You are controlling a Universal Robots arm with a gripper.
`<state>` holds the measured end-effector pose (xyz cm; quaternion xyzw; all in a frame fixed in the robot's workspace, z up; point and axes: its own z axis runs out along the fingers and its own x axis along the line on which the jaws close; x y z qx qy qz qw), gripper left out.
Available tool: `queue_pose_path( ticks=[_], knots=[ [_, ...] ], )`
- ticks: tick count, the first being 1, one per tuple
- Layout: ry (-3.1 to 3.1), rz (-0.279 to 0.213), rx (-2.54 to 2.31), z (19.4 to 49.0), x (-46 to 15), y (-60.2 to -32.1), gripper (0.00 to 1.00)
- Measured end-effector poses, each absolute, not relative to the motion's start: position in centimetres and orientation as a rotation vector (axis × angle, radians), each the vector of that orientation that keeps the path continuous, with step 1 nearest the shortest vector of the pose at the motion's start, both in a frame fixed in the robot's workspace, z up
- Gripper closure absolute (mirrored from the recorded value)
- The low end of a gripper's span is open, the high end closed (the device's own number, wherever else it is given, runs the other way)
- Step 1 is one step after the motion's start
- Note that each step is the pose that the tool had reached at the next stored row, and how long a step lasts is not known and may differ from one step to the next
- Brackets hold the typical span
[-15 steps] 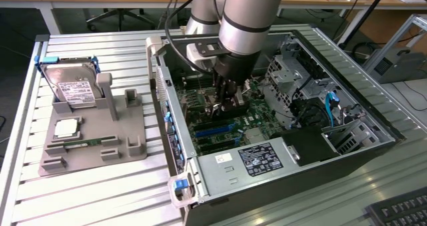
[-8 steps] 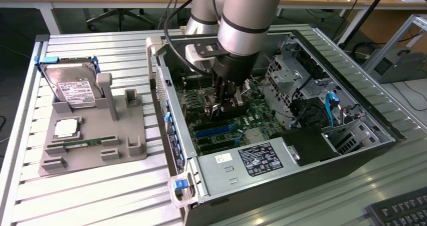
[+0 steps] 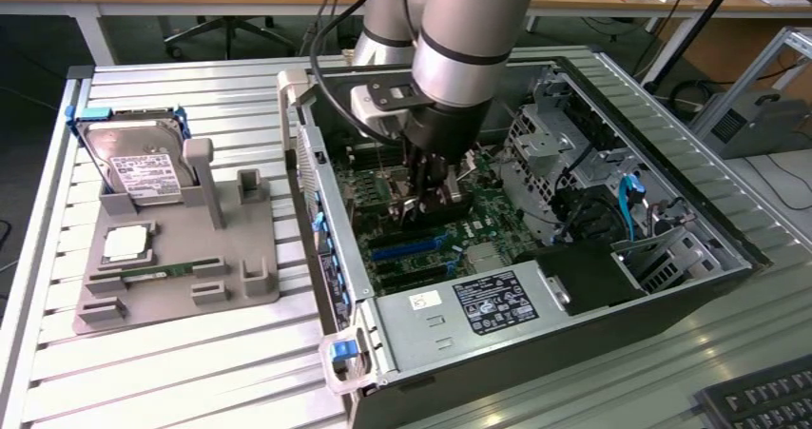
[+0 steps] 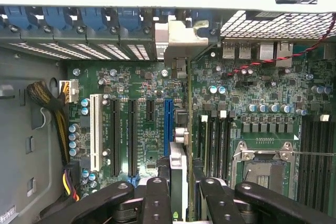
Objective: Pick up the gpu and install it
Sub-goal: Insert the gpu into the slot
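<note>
So the black two-finger gripper on the grey Universal Robots arm is down inside the open black computer tower case, right over the green motherboard. Its fingers are clamped on the gpu, the thin dark expansion card with a silvery metal end bracket. In the wrist view the card sits edge-on between the fingers, running straight toward the rear slot openings, with its bracket up against the back wall of the case. It's lined up just beside the blue expansion slot; can't tell if it's actually seated in a slot.

Over on the exterior view's left, the grey plastic parts holder rests on the slatted metal table with the boxy silver hard drive with white label standing in it, plus the small narrow green memory stick lying lower down
</note>
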<state>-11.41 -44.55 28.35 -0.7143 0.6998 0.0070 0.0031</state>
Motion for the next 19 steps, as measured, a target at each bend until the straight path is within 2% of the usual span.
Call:
queue_pose_path(
  ticks=[19],
  knots=[
    [2.194,0.022,-2.24,27.92,-12.05,-44.55,0.73]
  ],
)
